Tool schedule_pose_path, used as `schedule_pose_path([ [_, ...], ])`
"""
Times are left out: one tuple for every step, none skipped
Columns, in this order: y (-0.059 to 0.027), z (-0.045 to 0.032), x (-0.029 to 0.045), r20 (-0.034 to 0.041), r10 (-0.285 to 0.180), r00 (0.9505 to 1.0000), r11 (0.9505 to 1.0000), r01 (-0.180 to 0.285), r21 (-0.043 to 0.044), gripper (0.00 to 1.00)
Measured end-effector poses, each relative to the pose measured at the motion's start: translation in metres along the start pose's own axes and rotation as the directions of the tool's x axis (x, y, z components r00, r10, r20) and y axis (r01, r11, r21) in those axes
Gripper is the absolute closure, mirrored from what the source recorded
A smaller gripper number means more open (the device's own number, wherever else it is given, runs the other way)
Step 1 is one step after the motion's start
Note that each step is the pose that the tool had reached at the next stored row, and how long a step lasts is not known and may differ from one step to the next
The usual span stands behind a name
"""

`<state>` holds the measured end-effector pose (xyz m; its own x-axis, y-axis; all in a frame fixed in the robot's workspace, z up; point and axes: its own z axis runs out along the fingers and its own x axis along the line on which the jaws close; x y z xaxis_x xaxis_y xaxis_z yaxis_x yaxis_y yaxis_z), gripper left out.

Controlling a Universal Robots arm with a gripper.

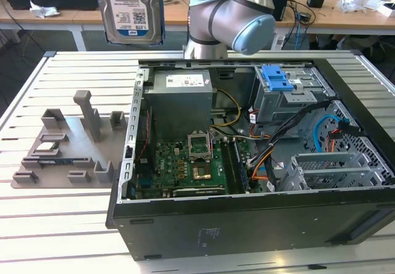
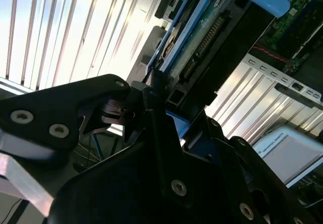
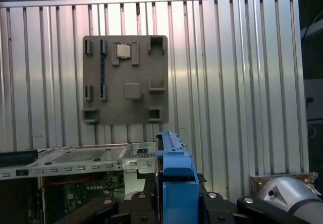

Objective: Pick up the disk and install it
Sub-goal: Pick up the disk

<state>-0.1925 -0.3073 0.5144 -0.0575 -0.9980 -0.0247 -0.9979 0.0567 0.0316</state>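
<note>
Exterior view is showing the disk (image 1: 133,8) hanging in the air, upright, its broad face turned to the camera. That face is carrying a white-and-blue label over silver metal, and blue plastic rails are running down its long edges. It is hovering above the slatted tabletop (image 1: 68,224), clear of the open computer case (image 1: 247,224), toward the exterior view's left of the arm (image 1: 237,15).

In the first wrist view the disk is appearing edge-on, a thin blue-railed slab rising from between the black fingers (image 3: 136,200) of the gripper (image 3: 175,196), which are clamping it from both sides. In the second wrist view the fingers are pressing against one end of the disk, and its other face is stretching away from them, with what looks like a row of contacts between the blue rails.

Well beyond the fingers, a grey fixture plate (image 3: 126,80) is lying flat on the tabletop, with a small square silver chip (image 3: 123,51) sitting in one of its pockets. Much nearer the fingers, the metal rim of the case is lying beside them. Inside the case, well apart from the fingers, a lone blue bracket (image 1: 276,78) is sitting on the drive cage.
</note>
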Motion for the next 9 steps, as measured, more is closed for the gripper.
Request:
schedule_pose_path([
  [-0.0042, -0.0001, -0.0003, 0.0000, 0.000, 1.0000, 1.0000, 0.000, -0.0001, 0.63],
  [-0.0077, -0.0002, -0.0005, 0.0001, 0.000, 1.0000, 1.0000, 0.000, -0.0002, 0.63],
  [-0.0135, -0.0003, -0.0009, 0.0001, 0.000, 1.0000, 1.0000, 0.000, -0.0004, 0.63],
  [-0.0201, -0.0006, -0.0013, 0.0000, 0.000, 1.0000, 1.0000, 0.000, -0.0007, 0.63],
  [-0.0279, -0.0008, -0.0018, 0.0000, 0.000, 1.0000, 1.0000, 0.000, -0.0011, 0.63],
  [-0.0315, -0.0009, -0.0020, 0.0000, 0.000, 1.0000, 1.0000, 0.000, -0.0013, 0.63],
  [-0.0351, -0.0010, -0.0022, -0.0001, 0.000, 1.0000, 1.0000, 0.000, -0.0015, 0.63],
  [-0.0406, -0.0012, -0.0026, -0.0001, 0.000, 1.0000, 1.0000, 0.000, -0.0019, 0.63],
  [-0.0444, -0.0013, -0.0029, -0.0001, 0.000, 1.0000, 1.0000, 0.000, -0.0021, 0.63],
])
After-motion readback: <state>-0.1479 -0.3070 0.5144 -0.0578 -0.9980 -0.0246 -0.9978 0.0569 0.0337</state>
